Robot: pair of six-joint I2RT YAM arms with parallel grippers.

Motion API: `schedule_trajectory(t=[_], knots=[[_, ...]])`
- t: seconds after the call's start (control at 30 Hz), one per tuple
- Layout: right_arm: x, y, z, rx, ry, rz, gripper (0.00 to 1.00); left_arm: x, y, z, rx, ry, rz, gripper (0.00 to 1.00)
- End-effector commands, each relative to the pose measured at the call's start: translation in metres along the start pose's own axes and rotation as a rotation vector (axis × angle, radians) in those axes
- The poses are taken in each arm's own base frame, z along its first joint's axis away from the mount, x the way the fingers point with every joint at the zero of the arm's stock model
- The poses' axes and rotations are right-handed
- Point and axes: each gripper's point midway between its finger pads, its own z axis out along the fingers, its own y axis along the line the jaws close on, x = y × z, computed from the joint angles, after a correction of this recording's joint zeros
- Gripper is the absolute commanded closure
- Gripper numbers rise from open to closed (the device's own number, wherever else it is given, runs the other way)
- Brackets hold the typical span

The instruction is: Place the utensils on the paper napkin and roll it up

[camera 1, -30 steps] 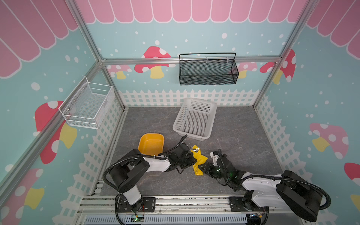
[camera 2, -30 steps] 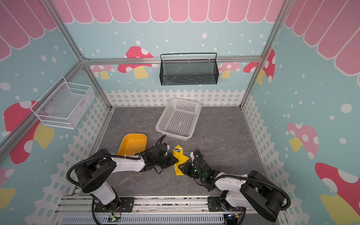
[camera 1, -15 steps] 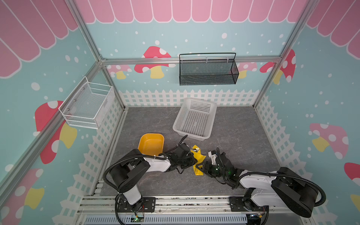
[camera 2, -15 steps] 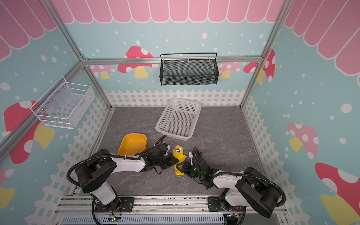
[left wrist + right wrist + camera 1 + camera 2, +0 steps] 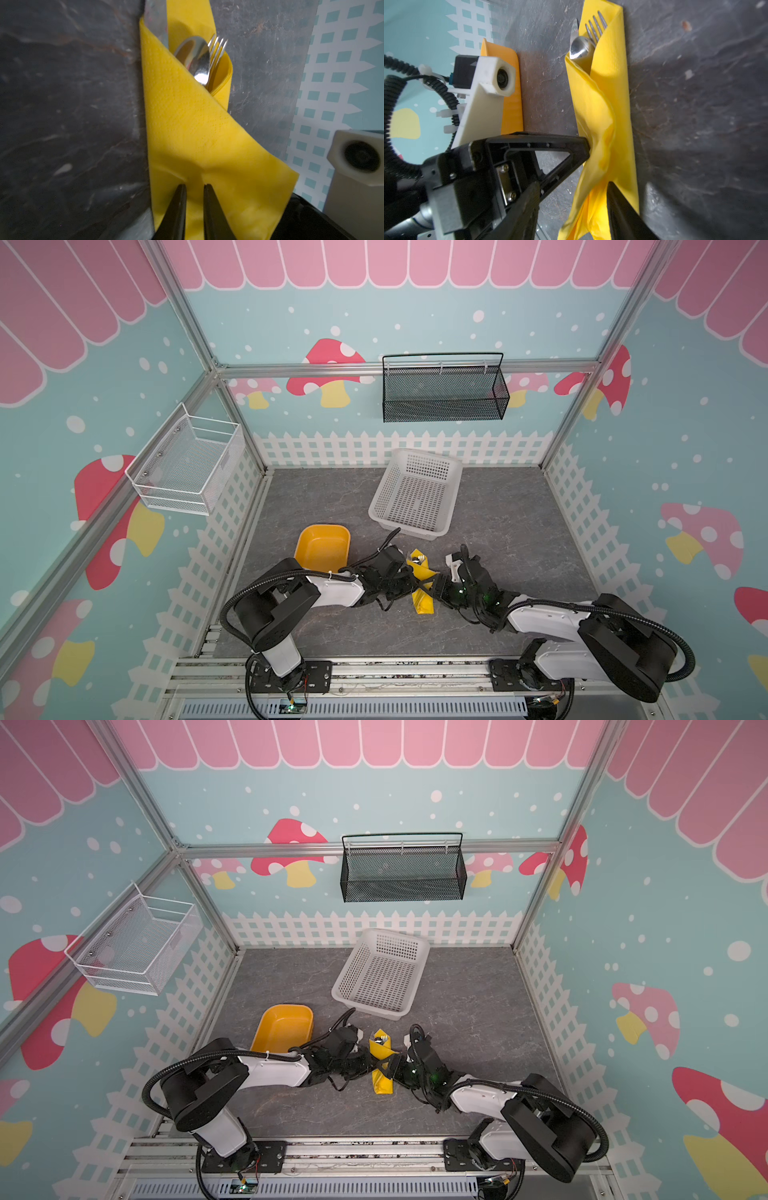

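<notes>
The paper napkin [image 5: 422, 589] [image 5: 382, 1069] lies folded into a long yellow wrap on the grey floor between both arms. Out of its far end stick the utensils [image 5: 417, 559]: spoon [image 5: 197, 60], fork [image 5: 218, 45] and knife [image 5: 155, 18]. The same spoon [image 5: 580, 48] and fork [image 5: 596, 25] show in the right wrist view. My left gripper [image 5: 195, 187] [image 5: 412, 578] is shut on a raised fold of the napkin's upper layer. My right gripper [image 5: 573, 184] [image 5: 434, 585] stands open at the napkin's middle. A loose napkin flap hangs between its fingers, and one finger [image 5: 614, 199] touches the paper.
An orange-yellow tray [image 5: 322, 545] sits just behind the left arm. A white plastic basket [image 5: 415, 493] stands behind the napkin. A black mesh basket [image 5: 442, 389] hangs on the back wall and a white wire basket [image 5: 187, 464] on the left wall.
My right gripper has moved along the napkin towards its far end and its jaws have spread. The left gripper has kept its hold and place.
</notes>
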Motion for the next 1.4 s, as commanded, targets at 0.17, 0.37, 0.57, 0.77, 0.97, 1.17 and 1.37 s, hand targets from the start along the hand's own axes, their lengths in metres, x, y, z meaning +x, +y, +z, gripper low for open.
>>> schedule_trajectory(t=[0.17, 0.37, 0.57, 0.77, 0.97, 1.17, 1.37], knots=[[-0.001, -0.004, 0.008, 0.03, 0.036, -0.025, 0.53, 0.001, -0.006, 0.002, 0.018, 0.001, 0.006, 0.81], [0.003, -0.005, 0.011, 0.013, 0.059, -0.026, 0.54, 0.001, -0.008, 0.002, 0.02, 0.0, 0.007, 0.81], [0.002, -0.007, 0.01, 0.007, 0.063, -0.023, 0.72, 0.001, -0.011, 0.001, 0.03, 0.001, 0.012, 0.81], [-0.004, -0.014, 0.001, 0.007, 0.013, 0.001, 0.88, -0.01, -0.022, -0.022, 0.046, -0.085, 0.052, 0.79], [-0.004, -0.026, -0.006, 0.029, -0.021, 0.033, 0.9, -0.014, -0.011, -0.037, -0.007, -0.132, 0.05, 0.75], [0.002, -0.045, -0.006, 0.079, -0.017, 0.07, 0.91, -0.01, -0.004, -0.036, -0.009, -0.118, 0.027, 0.75], [0.005, -0.056, -0.007, 0.107, -0.018, 0.067, 0.98, -0.007, -0.006, -0.038, 0.005, -0.105, 0.021, 0.77]])
